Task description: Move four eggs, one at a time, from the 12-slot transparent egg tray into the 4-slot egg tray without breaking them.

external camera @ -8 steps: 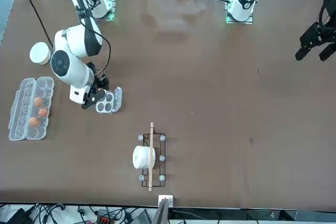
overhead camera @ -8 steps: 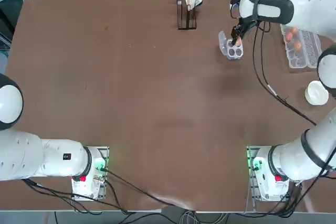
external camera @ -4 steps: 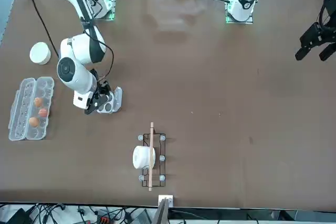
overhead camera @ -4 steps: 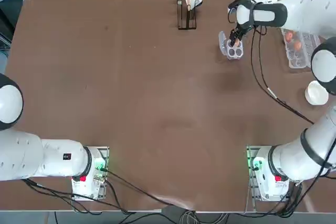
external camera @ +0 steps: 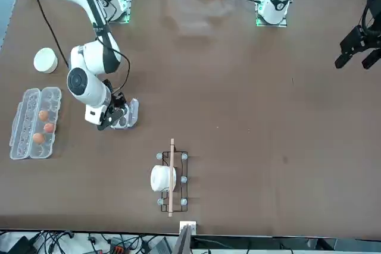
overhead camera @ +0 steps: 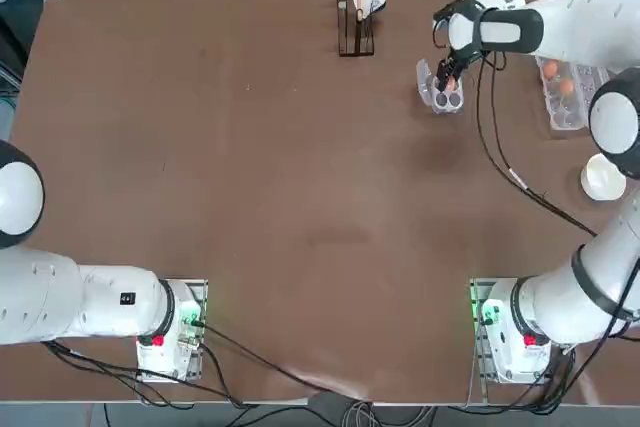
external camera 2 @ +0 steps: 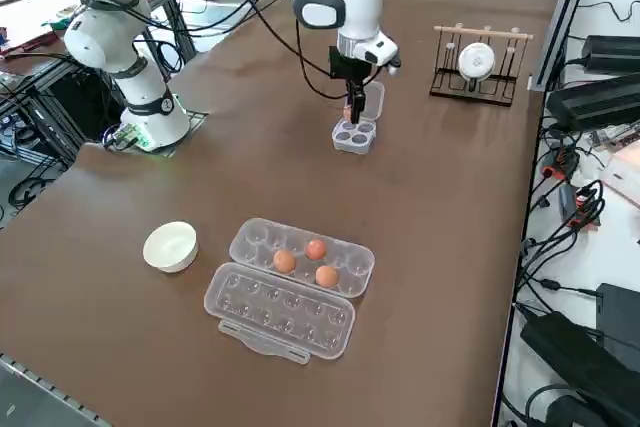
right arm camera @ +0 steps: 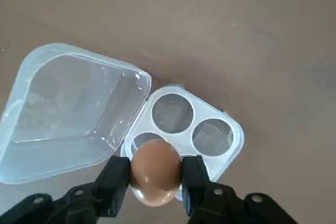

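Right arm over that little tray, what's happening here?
The right gripper is shut on an orange-brown egg and holds it just above the 4-slot egg tray, whose lid lies open beside it. The cups that show are empty, so this looks like the first egg going in. Three more eggs sit in the 12-slot transparent egg tray, next to a white bowl.

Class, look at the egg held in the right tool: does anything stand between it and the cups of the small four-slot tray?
Nothing visible does. The right tool holds the egg just above the 4-slot egg tray. Its lid lies folded open to one side, and the cups in view are bare.
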{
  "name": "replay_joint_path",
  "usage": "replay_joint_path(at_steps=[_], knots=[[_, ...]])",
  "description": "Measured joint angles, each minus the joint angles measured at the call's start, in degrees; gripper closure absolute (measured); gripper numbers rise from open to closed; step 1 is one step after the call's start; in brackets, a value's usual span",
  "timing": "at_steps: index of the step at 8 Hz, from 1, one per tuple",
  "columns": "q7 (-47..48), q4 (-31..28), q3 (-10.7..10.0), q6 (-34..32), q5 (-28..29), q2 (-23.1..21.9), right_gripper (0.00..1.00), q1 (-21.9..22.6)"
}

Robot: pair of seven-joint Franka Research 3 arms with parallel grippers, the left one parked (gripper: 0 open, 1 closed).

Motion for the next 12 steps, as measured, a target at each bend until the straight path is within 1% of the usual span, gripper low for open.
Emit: replay_joint_path(at_steps=[8,10,11,12], knots=[[0.19,-0.29,0.07,0.79,0.04,1.40,0.43,0.69],[0.20,-0.36,0.07,0.77,0.05,1.45,0.41,0.69],[0.22,-0.37,0.07,0.76,0.05,1.45,0.29,0.70],[0.22,-0.37,0.07,0.76,0.05,1.43,0.09,0.72]])
